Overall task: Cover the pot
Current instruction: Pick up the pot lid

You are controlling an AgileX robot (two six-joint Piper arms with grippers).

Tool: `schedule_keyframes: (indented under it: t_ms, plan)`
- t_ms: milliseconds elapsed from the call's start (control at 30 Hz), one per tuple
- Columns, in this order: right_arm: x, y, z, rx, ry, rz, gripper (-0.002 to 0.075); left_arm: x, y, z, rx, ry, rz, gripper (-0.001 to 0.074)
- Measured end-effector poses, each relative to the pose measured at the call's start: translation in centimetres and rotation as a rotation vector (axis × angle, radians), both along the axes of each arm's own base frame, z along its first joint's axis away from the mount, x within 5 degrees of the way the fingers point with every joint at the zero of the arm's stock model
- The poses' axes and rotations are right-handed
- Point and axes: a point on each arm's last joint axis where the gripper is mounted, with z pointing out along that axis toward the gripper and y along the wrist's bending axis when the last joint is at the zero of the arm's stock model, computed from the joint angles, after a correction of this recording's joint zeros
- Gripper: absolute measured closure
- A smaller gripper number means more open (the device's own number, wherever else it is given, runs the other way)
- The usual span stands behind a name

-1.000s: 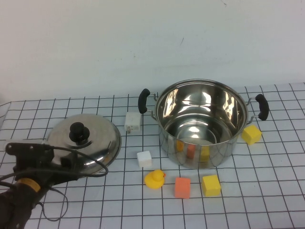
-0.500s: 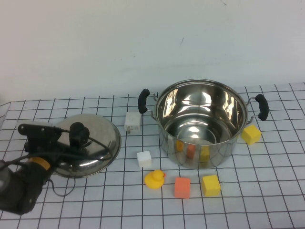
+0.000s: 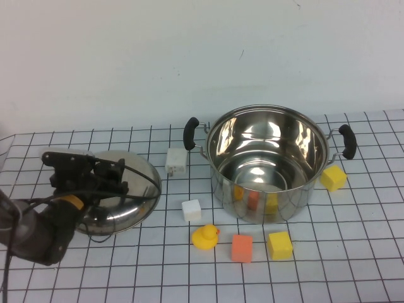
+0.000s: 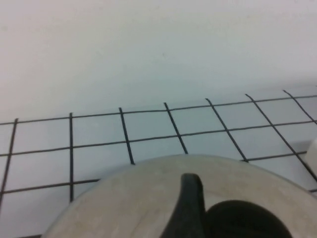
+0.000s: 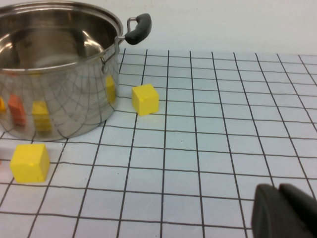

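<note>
The pot is a large shiny steel pot with two black handles, standing open at centre right; it also shows in the right wrist view. The domed steel lid lies on the table to its left. My left gripper is over the lid's middle and hides the knob in the high view. In the left wrist view, one black finger stands beside the black knob on the lid, and the jaws are apart. My right gripper is shut and empty, well up over the table right of the pot.
A white adapter and a white block lie between the lid and the pot. A yellow duck, an orange block and a yellow block lie in front of the pot. Another yellow block lies at its right.
My left arm has moved forward and to the right, from the lid's near-left edge to over the knob. The pot, lid and blocks have not moved.
</note>
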Motion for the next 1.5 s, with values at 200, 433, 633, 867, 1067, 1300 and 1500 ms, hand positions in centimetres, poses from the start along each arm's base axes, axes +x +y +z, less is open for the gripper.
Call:
schedule_keyframes:
  t_ms: [200, 433, 633, 867, 1067, 1300, 1500]
  plan:
    - [0.0, 0.0, 0.0, 0.0, 0.0, 0.0, 0.0717, 0.2, -1.1, -1.1, -0.017, 0.032, 0.029, 0.0213]
    - [0.0, 0.0, 0.0, 0.0, 0.0, 0.0, 0.0717, 0.2, -1.3, -1.9, -0.011, 0.043, 0.055, 0.0232]
    - [0.0, 0.0, 0.0, 0.0, 0.0, 0.0, 0.0717, 0.3, -0.9, -1.8, -0.022, 0.041, 0.101, 0.0404]
    - [0.0, 0.0, 0.0, 0.0, 0.0, 0.0, 0.0717, 0.3, -0.7, -1.8, -0.033, 0.033, 0.133, 0.0404]
    - [0.0, 0.0, 0.0, 0.0, 0.0, 0.0, 0.0717, 0.8, -0.3, 1.8, -0.043, -0.03, 0.177, 0.0405]
    - [0.0, 0.0, 0.0, 0.0, 0.0, 0.0, 0.0717, 0.7, -0.2, 9.9, 0.003, -0.121, 0.173, 0.0405]
    - [0.0, 0.0, 0.0, 0.0, 0.0, 0.0, 0.0717, -1.2, -3.5, 16.5, 0.058, -0.207, 0.013, 0.0405]
